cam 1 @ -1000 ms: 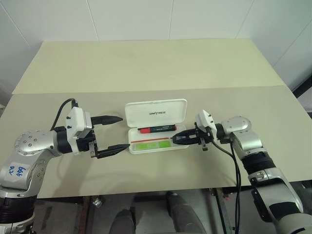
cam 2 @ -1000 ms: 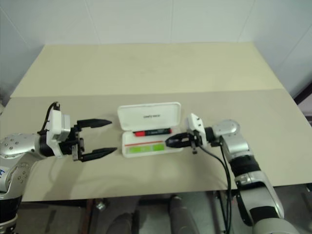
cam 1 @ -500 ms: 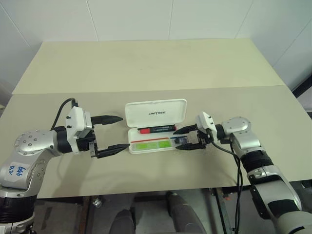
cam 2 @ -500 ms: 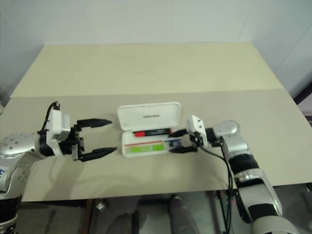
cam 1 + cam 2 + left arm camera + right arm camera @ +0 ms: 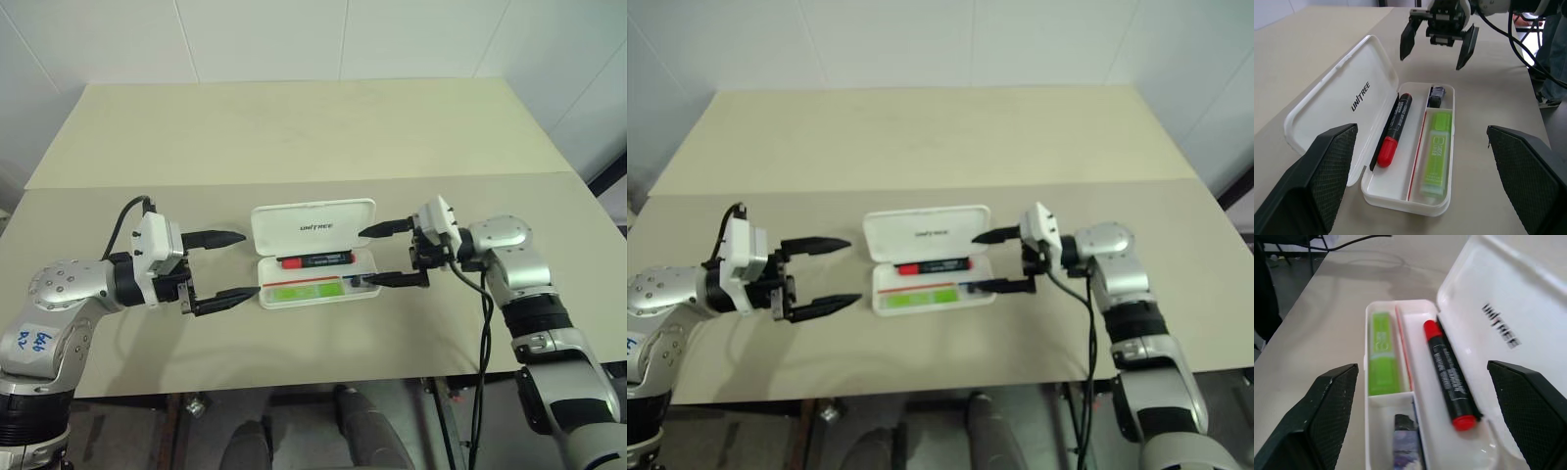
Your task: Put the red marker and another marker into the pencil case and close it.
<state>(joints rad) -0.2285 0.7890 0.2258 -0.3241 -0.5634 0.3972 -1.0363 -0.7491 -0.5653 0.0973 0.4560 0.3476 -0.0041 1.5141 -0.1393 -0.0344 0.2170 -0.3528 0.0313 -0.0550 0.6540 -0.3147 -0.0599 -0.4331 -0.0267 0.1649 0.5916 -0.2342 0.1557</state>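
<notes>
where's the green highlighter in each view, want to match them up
Left eye view: green highlighter in the pencil case's near compartment.
Right eye view: highlighter in the same near compartment.
Left wrist view: it lies lengthwise, divider between it and the red marker.
Right wrist view: it lies across the divider from the red marker.
Shared landmark: the UNITREE lettering on the open lid.

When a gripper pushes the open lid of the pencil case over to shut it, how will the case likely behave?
The pencil case looks like thin hard plastic, so its lid should swing stiffly on the hinge rather than flex. It seems light and sits on a smooth table, so it may slide unless braced. The red marker lies loose in its compartment and could roll a little.
</notes>
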